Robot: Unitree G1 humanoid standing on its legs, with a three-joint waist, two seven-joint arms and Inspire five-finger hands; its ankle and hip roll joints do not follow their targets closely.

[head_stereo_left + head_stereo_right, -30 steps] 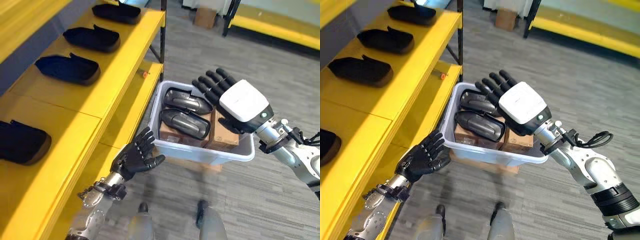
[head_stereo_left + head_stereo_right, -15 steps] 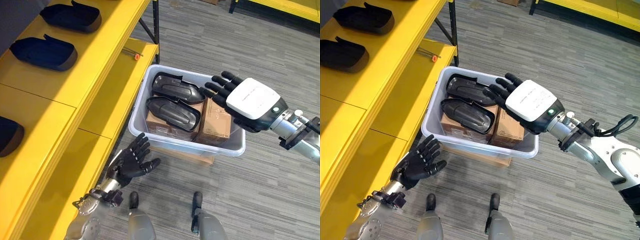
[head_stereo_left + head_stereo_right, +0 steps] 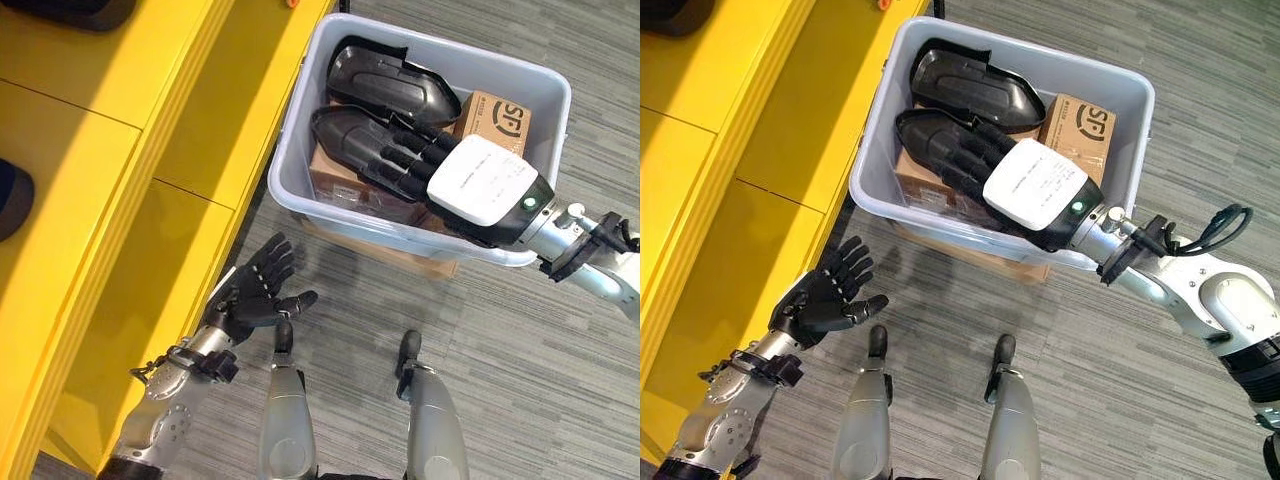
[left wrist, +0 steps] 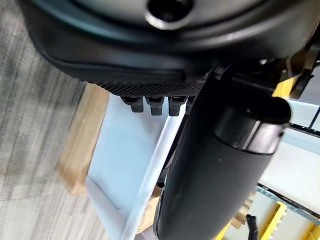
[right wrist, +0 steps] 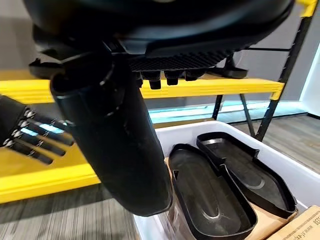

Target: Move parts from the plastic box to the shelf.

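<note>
In the left eye view the right hand (image 3: 478, 185) reaches into the plastic box (image 3: 300, 150), fingers (image 3: 398, 150) extended over a black part (image 3: 345, 135), not yet closed; in the right eye view the left hand (image 3: 825, 300) waits open beside the yellow shelf (image 3: 750, 130); next, grasp.

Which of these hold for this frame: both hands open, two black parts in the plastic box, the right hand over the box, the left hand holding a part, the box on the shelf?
1. Both hands are open. True: the right hand and the left hand have straight fingers.
2. Two black parts lie in the plastic box. True.
3. The right hand is over the box. True.
4. The left hand holds a part. False: it holds nothing, out over the floor.
5. The box sits on the shelf. False: it stands beside the shelf on a wooden board.
</note>
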